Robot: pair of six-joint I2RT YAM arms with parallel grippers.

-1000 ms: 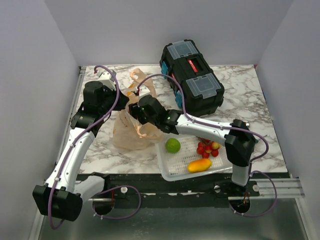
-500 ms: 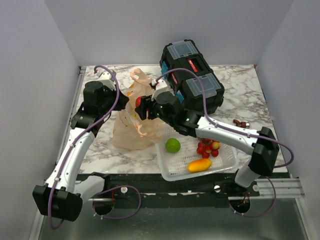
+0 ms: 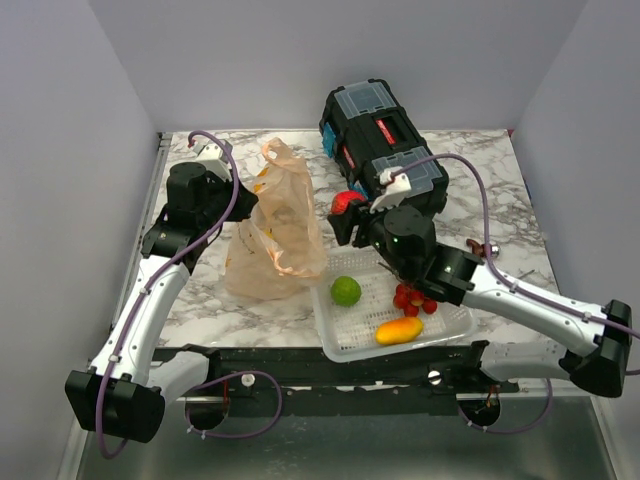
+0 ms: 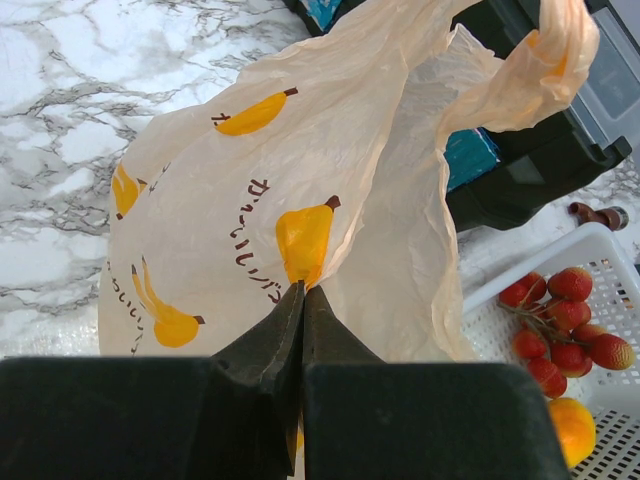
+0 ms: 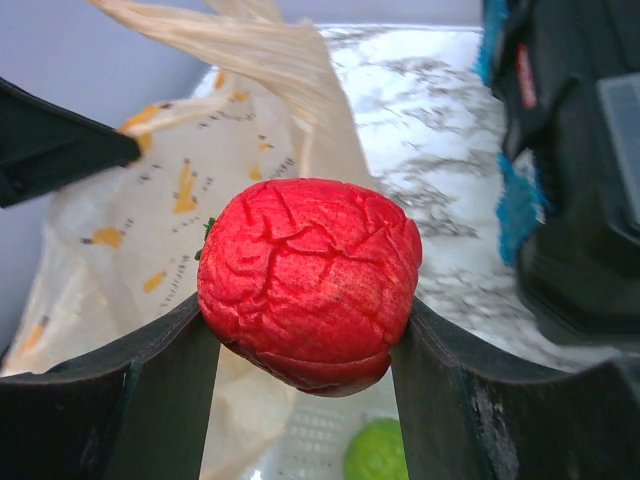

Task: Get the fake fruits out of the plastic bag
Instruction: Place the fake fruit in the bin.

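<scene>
My right gripper (image 3: 345,212) is shut on the red round fruit (image 5: 308,281), wrinkled and cracked, and holds it in the air between the plastic bag (image 3: 272,225) and the black toolbox; the fruit also shows in the top view (image 3: 346,201). My left gripper (image 4: 303,290) is shut on a fold of the peach-tan bag (image 4: 230,220), which stands upright with yellow fruit prints. The bunch of red berries (image 3: 412,297) lies in the white basket and shows in the left wrist view (image 4: 560,320). A yellow-orange fruit (image 4: 570,430) lies by the berries. What is inside the bag is hidden.
A white mesh basket (image 3: 345,345) at the near edge holds a green lime-like ball (image 3: 346,290) and an orange mango-like fruit (image 3: 399,330). A black toolbox (image 3: 385,150) stands at the back. A small brown item (image 3: 482,246) lies on the marble to the right.
My right gripper has come up out of the bag with the red round fruit and moved right toward the toolbox and basket. The bag stands about as tall as before. The left arm has not moved.
</scene>
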